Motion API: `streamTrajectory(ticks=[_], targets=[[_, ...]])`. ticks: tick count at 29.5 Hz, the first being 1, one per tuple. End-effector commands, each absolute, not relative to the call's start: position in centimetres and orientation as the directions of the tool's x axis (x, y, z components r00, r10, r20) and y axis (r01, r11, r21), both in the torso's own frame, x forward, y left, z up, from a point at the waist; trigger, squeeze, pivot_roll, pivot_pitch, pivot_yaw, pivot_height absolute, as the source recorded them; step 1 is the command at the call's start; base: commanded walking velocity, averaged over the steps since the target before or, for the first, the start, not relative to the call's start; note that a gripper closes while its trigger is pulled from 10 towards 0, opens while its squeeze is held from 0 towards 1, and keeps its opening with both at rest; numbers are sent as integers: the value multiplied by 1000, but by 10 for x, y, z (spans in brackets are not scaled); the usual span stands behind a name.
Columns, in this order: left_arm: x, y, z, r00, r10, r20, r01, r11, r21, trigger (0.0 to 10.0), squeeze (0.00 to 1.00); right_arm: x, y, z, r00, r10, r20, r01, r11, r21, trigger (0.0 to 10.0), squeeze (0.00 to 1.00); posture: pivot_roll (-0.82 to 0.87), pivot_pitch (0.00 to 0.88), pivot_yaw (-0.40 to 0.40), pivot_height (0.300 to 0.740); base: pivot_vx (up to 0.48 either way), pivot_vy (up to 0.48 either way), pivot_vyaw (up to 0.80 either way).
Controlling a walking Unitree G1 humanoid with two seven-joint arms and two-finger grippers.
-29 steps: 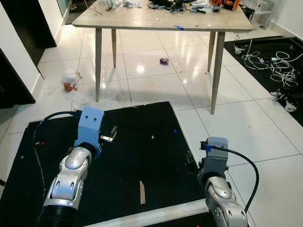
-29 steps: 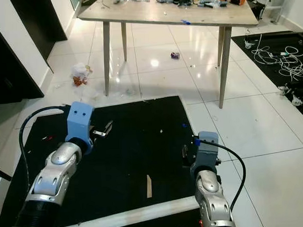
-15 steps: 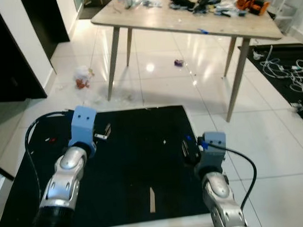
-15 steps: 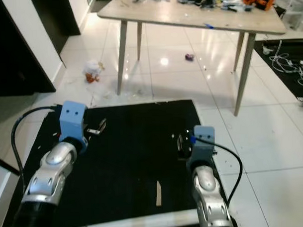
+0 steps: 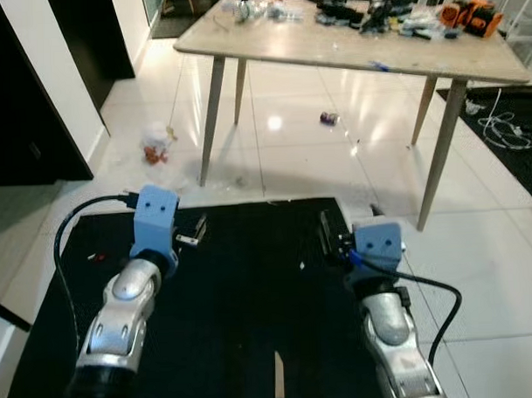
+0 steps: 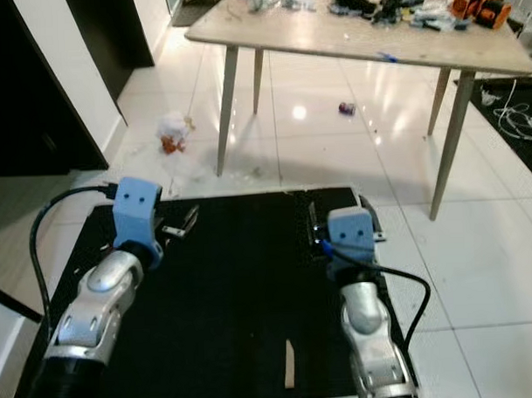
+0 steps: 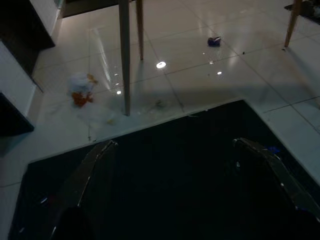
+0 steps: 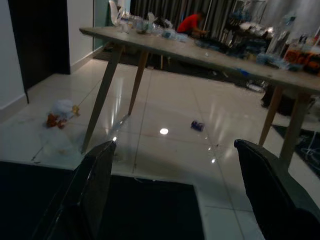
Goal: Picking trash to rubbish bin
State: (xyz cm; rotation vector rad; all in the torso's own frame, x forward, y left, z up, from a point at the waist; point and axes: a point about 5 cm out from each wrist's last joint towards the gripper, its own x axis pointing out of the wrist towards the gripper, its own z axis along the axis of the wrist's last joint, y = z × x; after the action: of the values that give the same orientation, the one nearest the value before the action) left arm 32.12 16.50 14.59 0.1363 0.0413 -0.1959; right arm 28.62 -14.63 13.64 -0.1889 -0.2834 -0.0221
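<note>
A crumpled white and orange piece of trash [image 5: 156, 142] lies on the white tiles left of the table leg, also seen as trash [image 7: 80, 90] in the left wrist view. A small purple wrapper [image 5: 329, 118] lies under the table; the right wrist view shows this wrapper [image 8: 197, 125] too. My left gripper [image 5: 195, 232] hovers open over the black mat [image 5: 245, 339], empty. My right gripper [image 6: 337, 218] is also open and empty above the mat's right part. Both pieces of trash are well ahead of the fingers [image 7: 100, 160].
A wooden table [image 5: 348, 48] cluttered with tools stands ahead on slanted legs. A dark cabinet [image 5: 18, 103] is at the left, and cables [image 5: 508, 125] lie at the right. A thin wooden strip [image 5: 279, 386] lies on the mat. A person in red [image 8: 190, 22] is far behind.
The whole view has shifted as the camera moved, so the table and trash sit lower in the picture. My right gripper has risen and points further forward. Both stay open.
</note>
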Motion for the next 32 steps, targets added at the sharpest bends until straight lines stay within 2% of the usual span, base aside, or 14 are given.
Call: streamTrajectory(ticks=[1,32], targets=[[320,164,145,977,-205,-63,211,969,127,10000,0,286,-152,121,978,-27,205,65,982,-178,10000,0,16,144,68,740,307,0,0],[318,162,146,971,-230,-59,236,963,134,10000,0,285,-155,114,984,-40,173,72,981,-181,10000,0,15,155,68,740,352,0,0]])
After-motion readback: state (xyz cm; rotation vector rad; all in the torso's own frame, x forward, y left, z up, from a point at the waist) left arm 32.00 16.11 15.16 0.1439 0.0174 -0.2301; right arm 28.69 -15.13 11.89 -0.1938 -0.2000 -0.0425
